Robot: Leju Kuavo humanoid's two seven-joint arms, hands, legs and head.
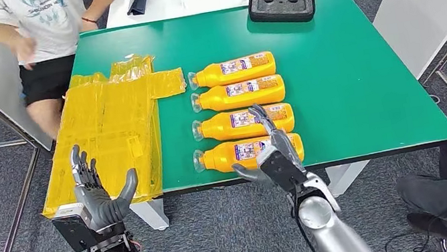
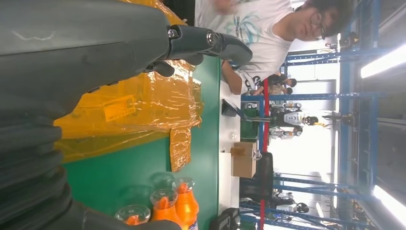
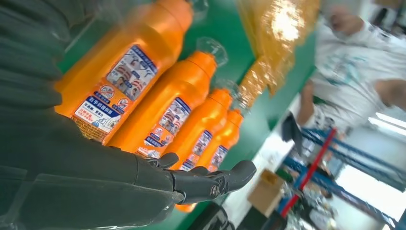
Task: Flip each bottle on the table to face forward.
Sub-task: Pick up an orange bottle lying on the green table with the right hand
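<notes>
Fingers [image 1: 265, 121] of my right hand [image 1: 274, 152] spread open and empty above the nearest bottle [image 1: 247, 153], my left hand [image 1: 98, 196] open too. Four bottles lie in a row on the green table [image 1: 362, 77]. Smooth plastic looks slippery, so I would grip around the labelled middle.

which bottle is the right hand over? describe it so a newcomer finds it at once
Start at the green table; beside the crumpled yellow plastic sheet lie four orange bottles in a column, clear caps pointing toward the sheet. Take the nearest bottle, at the table's front edge. Unlike its three neighbours, it has the right hand over its base end.
</notes>
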